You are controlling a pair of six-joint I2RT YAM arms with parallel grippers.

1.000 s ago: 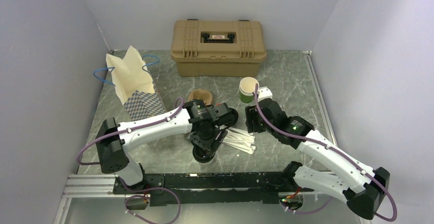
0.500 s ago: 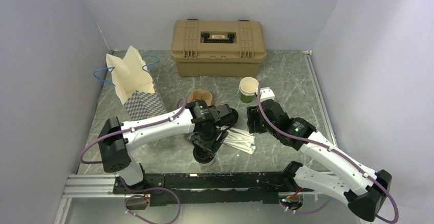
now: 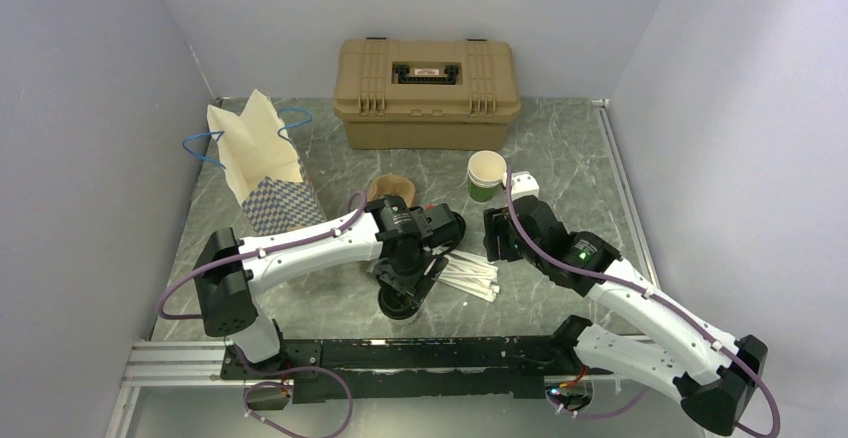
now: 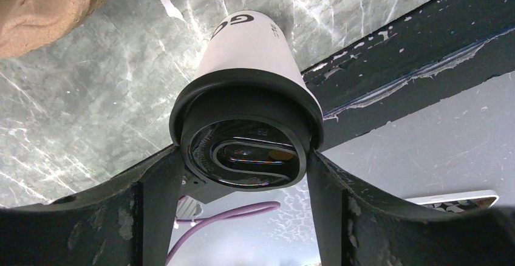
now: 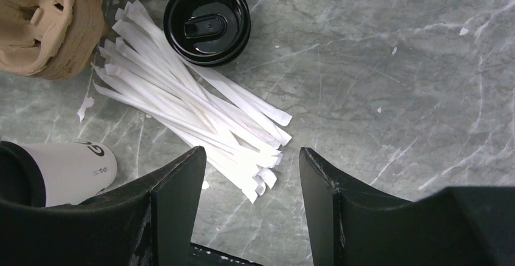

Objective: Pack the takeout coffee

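The takeout coffee (image 3: 398,305), a pale paper cup (image 4: 249,53) with dark lettering and a black lid, stands upright by the table's front rail. My left gripper (image 3: 401,288) comes down on it from above. In the left wrist view, both fingers of the left gripper (image 4: 243,156) are on either side of the lid, opening. The right wrist view catches the cup (image 5: 73,169) at lower left. My right gripper (image 3: 497,236) hovers right of centre, open (image 5: 252,156), with straw ends and marble in view between its fingers.
White wrapped straws (image 5: 194,96) lie fanned beside a loose black lid (image 5: 206,22). A brown pulp cup carrier (image 3: 392,188), a green cup (image 3: 485,176), a checked paper bag (image 3: 262,163) and a tan hard case (image 3: 427,93) stand further back. The black rail (image 3: 400,353) edges the front.
The right arm has drifted slightly to the right and away. The left gripper and the cup stay where they were.
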